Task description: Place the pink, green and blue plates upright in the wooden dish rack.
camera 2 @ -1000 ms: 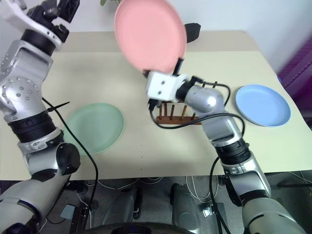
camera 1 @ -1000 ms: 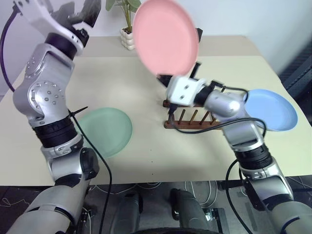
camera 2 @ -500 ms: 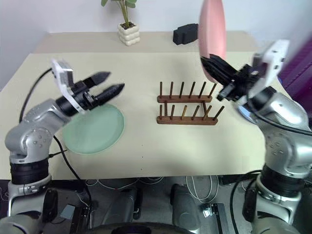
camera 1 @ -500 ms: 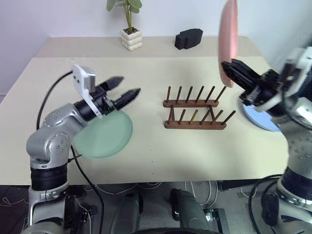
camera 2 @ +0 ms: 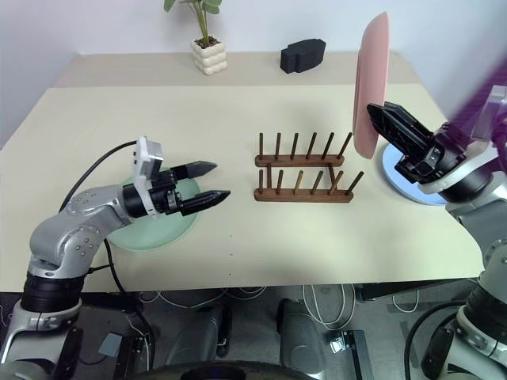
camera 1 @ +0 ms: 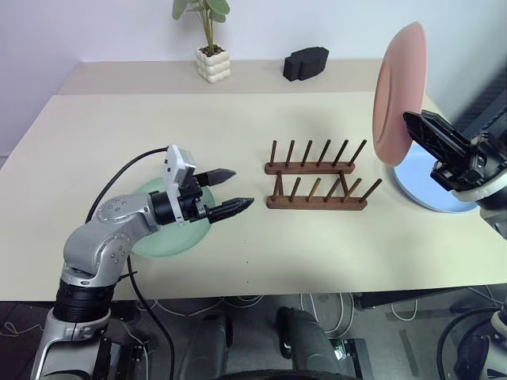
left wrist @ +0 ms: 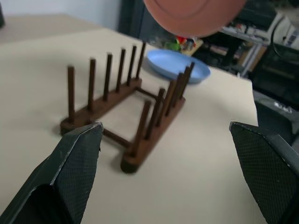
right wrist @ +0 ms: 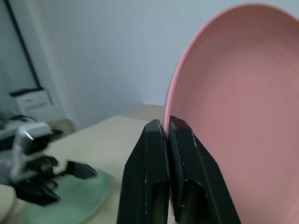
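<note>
My right gripper (camera 2: pixel 384 111) clamps the pink plate (camera 2: pixel 370 83) upright above the rack's (camera 2: pixel 304 169) right end, left gripper (camera 2: pixel 207 181) spread over the green plate (camera 2: pixel 162 229); I should lower it edge-first between adjacent pegs.

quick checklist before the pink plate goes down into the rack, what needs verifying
1. Grip on the pink plate: ok, the right gripper is shut on its rim.
2. Plate on edge: ok, it stands nearly upright, above and to the right of the wooden dish rack.
3. Rack slots free: ok, no plate sits between the pegs.
4. Left gripper clear of the rack: ok, open, holding nothing, over the edge of the green plate.
5. Blue plate out of the way: ok, flat on the table right of the rack.
6. Plate lined up with a slot: cannot tell.
</note>
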Controlling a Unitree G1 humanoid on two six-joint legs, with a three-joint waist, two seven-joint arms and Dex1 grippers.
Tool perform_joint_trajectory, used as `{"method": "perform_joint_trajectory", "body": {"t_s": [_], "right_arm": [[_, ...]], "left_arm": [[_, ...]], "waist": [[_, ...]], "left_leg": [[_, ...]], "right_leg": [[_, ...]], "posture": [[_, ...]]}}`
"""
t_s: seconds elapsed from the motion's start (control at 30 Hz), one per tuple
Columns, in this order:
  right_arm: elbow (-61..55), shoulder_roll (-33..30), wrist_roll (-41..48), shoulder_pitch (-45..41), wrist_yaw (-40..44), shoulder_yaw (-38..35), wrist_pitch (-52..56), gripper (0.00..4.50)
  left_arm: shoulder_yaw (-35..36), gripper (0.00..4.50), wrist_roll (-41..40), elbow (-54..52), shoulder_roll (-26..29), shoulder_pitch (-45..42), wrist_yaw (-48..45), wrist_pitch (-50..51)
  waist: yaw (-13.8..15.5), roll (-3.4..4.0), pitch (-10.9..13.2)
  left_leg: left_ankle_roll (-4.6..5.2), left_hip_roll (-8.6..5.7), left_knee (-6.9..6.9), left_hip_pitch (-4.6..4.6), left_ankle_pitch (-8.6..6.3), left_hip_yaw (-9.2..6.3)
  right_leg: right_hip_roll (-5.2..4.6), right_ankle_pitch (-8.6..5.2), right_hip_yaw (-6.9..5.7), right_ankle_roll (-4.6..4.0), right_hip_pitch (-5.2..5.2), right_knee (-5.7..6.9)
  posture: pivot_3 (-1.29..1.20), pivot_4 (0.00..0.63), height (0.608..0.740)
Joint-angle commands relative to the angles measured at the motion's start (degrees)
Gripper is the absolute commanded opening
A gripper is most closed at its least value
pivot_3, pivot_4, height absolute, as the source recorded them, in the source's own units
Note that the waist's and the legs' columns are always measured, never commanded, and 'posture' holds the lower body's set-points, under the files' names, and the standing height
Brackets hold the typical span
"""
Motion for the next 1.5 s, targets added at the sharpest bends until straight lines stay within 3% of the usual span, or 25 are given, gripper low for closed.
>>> {"method": "perform_joint_trajectory", "body": {"t_s": [0.03,0.53,1.27,1.37,1.5], "right_arm": [[1.1,-2.0,2.9,-0.1,2.1,0.3,0.0,0.00],[10.1,-4.2,4.6,-0.8,6.8,3.7,1.2,0.00],[19.4,-2.8,5.8,-1.9,5.7,4.2,4.3,0.00],[20.0,-2.7,5.8,-2.0,5.4,4.0,4.5,0.95],[20.1,-2.7,5.4,-2.0,5.0,3.8,4.2,2.95]], "left_arm": [[-0.6,4.46,0.2,-1.5,-0.1,0.3,-0.4,-1.0],[-0.6,4.46,-0.5,-2.8,-0.7,1.2,0.3,-0.6],[-1.5,4.46,0.7,-3.2,-0.2,0.8,-1.0,-2.2],[-1.8,4.50,1.0,-3.1,-0.2,0.8,-0.9,-2.5],[-1.8,4.50,1.2,-3.1,-0.4,0.8,-0.9,-2.7]], "waist": [[0.1,0.00,0.0],[0.0,0.00,0.0],[0.0,0.00,0.0],[0.0,0.00,0.0],[0.0,0.00,0.0]], "left_leg": [[0.00,0.00,0.00,-0.01,0.00,-0.01],[0.01,0.01,0.01,-0.01,0.00,-0.01],[0.01,0.00,0.01,-0.02,-0.01,-0.01],[0.01,0.00,0.01,-0.02,0.00,-0.01],[0.01,0.00,0.01,-0.02,0.00,-0.01]], "right_leg": [[0.00,0.00,0.00,0.00,0.00,0.00],[0.00,0.00,0.00,0.00,0.00,-0.01],[0.01,0.00,0.00,0.00,-0.01,-0.02],[0.01,0.00,0.00,0.00,-0.01,-0.02],[0.01,0.00,0.00,0.01,-0.01,-0.02]], "posture": [[0.00,0.150,0.740],[0.00,0.150,0.740],[0.00,0.150,0.740],[0.00,0.150,0.740],[0.00,0.150,0.740]]}}
